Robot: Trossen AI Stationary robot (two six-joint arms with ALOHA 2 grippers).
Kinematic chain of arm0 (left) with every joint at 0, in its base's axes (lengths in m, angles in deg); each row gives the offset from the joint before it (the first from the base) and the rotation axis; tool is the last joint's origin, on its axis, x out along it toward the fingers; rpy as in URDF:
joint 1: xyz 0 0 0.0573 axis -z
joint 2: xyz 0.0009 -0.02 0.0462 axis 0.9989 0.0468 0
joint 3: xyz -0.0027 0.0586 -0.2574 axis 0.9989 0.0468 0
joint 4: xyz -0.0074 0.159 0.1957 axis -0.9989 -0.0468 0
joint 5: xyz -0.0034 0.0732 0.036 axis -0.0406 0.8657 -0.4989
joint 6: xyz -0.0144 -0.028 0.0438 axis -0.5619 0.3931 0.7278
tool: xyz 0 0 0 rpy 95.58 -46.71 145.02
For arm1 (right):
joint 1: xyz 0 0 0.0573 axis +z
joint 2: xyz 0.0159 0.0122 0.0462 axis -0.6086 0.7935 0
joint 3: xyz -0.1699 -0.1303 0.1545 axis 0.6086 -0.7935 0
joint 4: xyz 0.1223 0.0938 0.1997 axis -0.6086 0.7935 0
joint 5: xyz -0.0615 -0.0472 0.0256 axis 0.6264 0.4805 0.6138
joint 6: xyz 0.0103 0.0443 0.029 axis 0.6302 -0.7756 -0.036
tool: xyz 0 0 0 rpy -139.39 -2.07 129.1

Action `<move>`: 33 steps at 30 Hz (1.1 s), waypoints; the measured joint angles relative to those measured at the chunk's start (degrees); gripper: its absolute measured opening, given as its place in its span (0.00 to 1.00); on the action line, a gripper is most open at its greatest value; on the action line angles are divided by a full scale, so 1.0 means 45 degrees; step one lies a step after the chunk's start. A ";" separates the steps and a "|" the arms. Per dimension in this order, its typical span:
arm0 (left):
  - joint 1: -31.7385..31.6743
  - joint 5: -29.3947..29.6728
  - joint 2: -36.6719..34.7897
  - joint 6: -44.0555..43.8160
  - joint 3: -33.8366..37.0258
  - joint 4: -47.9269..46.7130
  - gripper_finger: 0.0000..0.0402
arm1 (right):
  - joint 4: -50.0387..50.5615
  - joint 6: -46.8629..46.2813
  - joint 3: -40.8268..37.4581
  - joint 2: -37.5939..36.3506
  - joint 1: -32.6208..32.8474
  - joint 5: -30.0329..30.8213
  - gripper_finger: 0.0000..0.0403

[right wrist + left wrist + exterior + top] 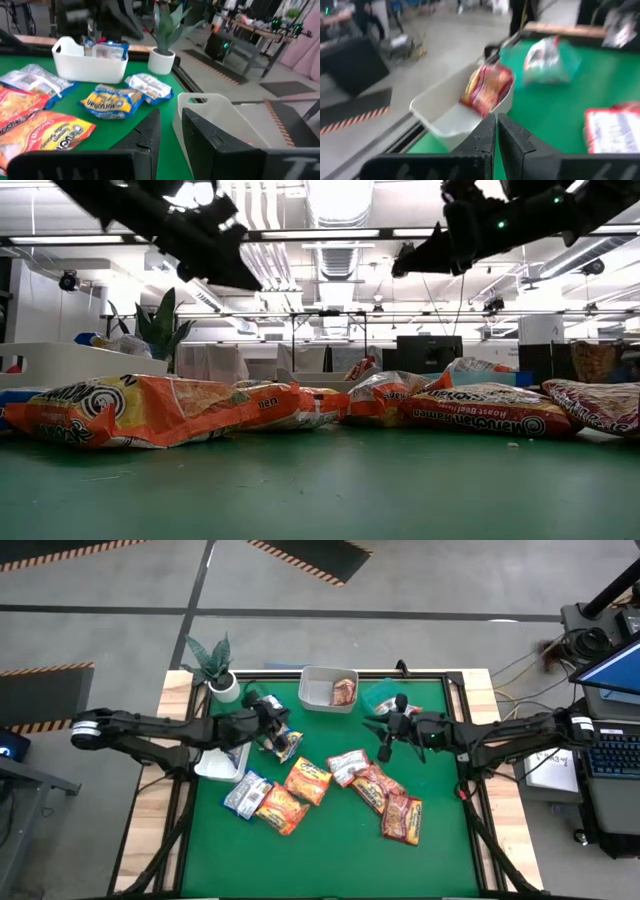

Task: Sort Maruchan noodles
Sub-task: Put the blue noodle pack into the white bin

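Note:
The noodle packets lie scattered on the green table: a blue-and-white one (245, 792), orange ones (308, 780) (282, 808), dark red ones (403, 818) (372, 788), and a yellow-and-blue one (287, 745) (111, 102). One dark red packet (487, 87) leans inside the white tub (328, 690) at the far edge. Blue packets stand in a second white tub (90, 62) at the left. My left gripper (496, 131) hovers shut and holds nothing, above the table left of centre (272, 723). My right gripper (171, 132) hovers right of centre (385, 737), fingers a narrow gap apart, and holds nothing.
A teal tub (385, 695) with a packet in it (547, 57) stands at the far edge, beside the white tub. A potted plant (215, 665) stands at the far left corner. The near strip of the table (320, 490) holds no packets. People and room clutter show beyond the table.

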 joint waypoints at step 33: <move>-0.4667 -0.3209 0.5116 0.2990 -0.3948 -0.8599 0.38 | 0.0680 0.0268 -0.0436 -0.0610 -0.0111 -0.0005 0.17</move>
